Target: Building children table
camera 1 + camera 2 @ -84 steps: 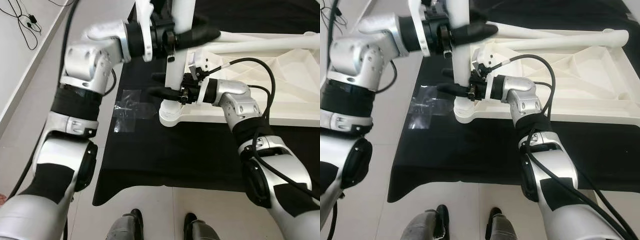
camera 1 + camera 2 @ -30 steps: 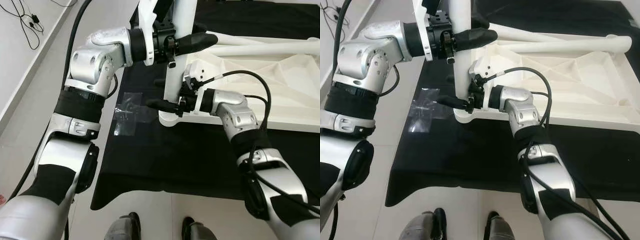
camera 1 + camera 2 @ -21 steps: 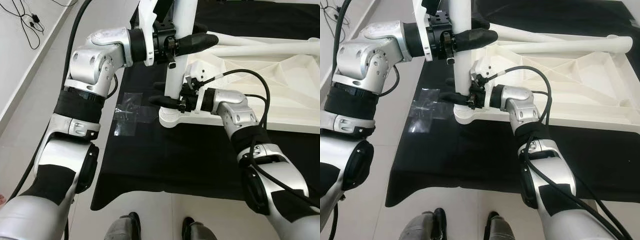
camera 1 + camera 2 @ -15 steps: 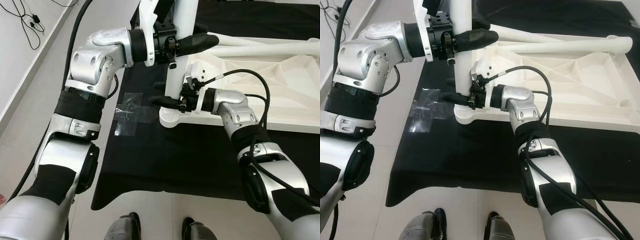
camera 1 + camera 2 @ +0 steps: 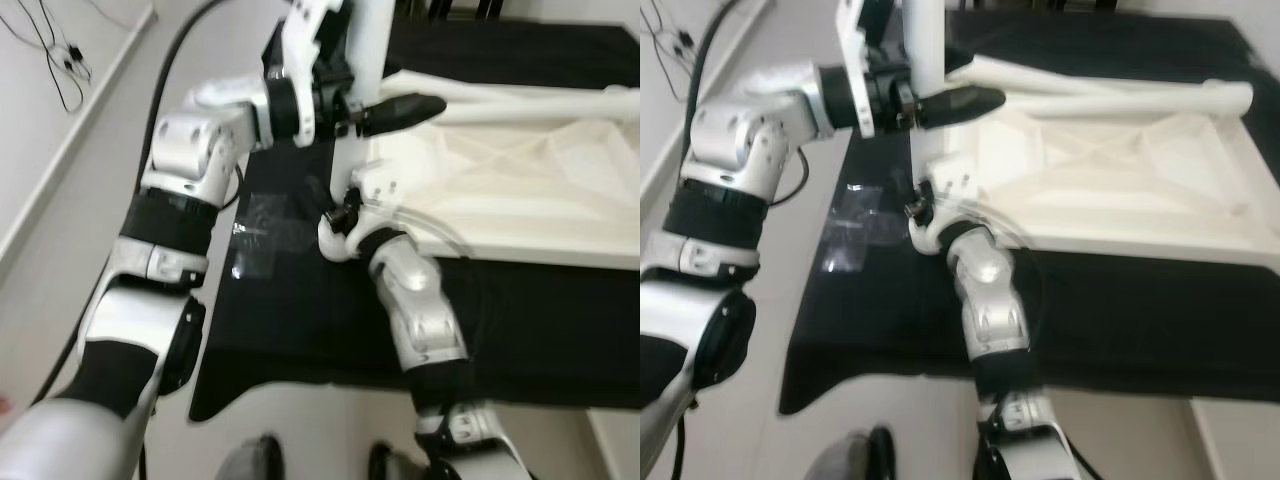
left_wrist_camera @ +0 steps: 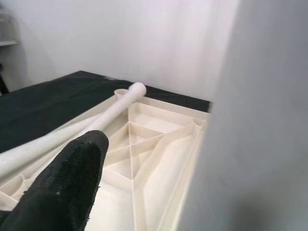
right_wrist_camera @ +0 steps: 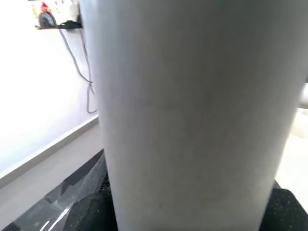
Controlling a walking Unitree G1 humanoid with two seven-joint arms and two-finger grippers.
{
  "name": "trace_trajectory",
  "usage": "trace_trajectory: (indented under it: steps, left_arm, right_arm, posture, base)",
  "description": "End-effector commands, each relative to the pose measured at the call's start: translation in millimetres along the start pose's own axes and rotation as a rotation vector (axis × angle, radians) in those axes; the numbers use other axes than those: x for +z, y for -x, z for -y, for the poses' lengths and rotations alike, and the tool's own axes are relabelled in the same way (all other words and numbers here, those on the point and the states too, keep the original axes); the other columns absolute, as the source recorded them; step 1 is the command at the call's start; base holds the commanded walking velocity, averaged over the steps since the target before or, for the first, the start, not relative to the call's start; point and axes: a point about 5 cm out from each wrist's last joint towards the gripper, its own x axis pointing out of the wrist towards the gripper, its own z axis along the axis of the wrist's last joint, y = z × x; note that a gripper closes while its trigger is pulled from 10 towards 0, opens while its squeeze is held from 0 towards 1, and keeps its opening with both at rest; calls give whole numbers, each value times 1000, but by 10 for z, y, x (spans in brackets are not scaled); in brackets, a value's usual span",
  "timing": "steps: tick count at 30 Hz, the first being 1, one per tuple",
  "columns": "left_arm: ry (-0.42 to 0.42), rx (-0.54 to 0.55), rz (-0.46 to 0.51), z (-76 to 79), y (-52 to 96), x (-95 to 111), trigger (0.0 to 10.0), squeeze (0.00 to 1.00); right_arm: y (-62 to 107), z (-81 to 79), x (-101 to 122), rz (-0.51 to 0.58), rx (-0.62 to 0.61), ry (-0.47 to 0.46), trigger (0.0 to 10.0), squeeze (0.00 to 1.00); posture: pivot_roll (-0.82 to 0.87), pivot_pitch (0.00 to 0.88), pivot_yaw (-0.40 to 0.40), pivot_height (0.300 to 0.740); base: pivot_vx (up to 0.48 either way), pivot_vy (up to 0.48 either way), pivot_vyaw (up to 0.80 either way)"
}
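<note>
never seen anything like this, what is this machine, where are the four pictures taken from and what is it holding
This is a humanoid robot with two silver arms, each ending in a gripper with two long black fingers. The two wide pictures come from a stereo camera on its head, looking down at its own arms. The other two come from cameras on its wrists, looking along the fingers.

On the floor lies a black cloth. On it rests a white tabletop, upside down, so its ribbed underside faces up. Two loose white legs lie across its far edge.

One more white leg stands upright at the tabletop's near left corner. The left gripper clasps it high up, and the right gripper sits low near its base, blurred by motion. In the right wrist view this leg is very close.
</note>
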Motion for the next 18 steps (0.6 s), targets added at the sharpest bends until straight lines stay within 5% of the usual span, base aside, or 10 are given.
trace_trajectory:
  steps: [1, 3, 10, 11, 18]
  left_arm:
    - [-11, 12, -12, -18, 34, -29, 10000, 0]
    - [22, -44, -19, 51, 157, -80, 10000, 0]
    - [58, -95, -21, 177, 398, -162, 10000, 0]
    - [61, -86, -39, 200, 464, -220, 10000, 0]
    - [74, -15, -80, 179, 563, -359, 10000, 0]
  right_arm:
    - [121, -306, -383, -163, 18, -142, 0, 0]
    - [-46, -365, -384, -165, 55, -101, 0, 0]
    - [-149, -236, -336, -179, 28, -64, 39, 0]
    - [-155, -181, -309, -182, 16, -53, 10000, 0]
    - [-173, -107, -125, -118, 48, -29, 10000, 0]
  posture:
    - [1, 247, 39, 740]
    - [21, 224, 33, 740]
    - [32, 217, 17, 740]
    - [34, 221, 6, 740]
    - [6, 210, -3, 740]
  base:
    - [0, 0, 0]
    - [0, 0, 0]
    - [0, 0, 0]
    - [0, 0, 0]
    - [0, 0, 0]
